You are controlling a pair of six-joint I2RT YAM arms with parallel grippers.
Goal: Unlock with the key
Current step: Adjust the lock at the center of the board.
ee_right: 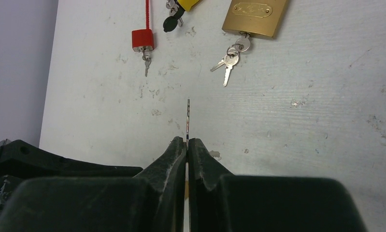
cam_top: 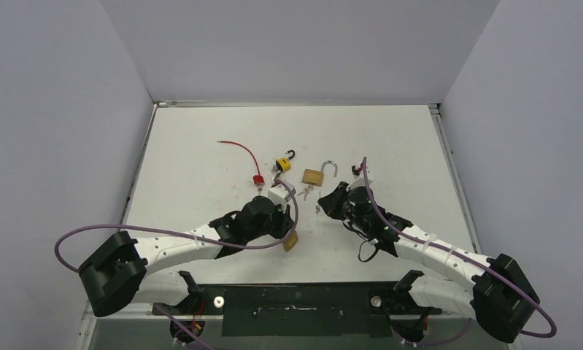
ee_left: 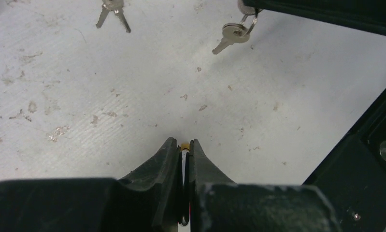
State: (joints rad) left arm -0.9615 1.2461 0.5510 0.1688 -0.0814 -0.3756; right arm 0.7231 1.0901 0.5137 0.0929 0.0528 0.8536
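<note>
My left gripper [ee_left: 183, 144] is shut on a small brass padlock [cam_top: 290, 242]. In the left wrist view only a brass sliver [ee_left: 185, 145] and a dark loop show between the pads. From above, the left gripper [cam_top: 287, 232] sits near the table's front centre. My right gripper [ee_right: 187, 140] is shut on a key [ee_right: 188, 116], whose thin blade sticks out edge-on past the fingertips. A second key [ee_left: 232, 35] hangs on a ring under the right gripper [cam_top: 325, 206], a short way right of the padlock.
Farther back lie a red cable lock [cam_top: 257, 179] with a key in it, a yellow padlock [cam_top: 282, 163] with a black key, and a larger brass padlock [cam_top: 314, 176] with its shackle open and keys [ee_right: 228, 59] in it. Grey walls enclose the table [cam_top: 390, 138].
</note>
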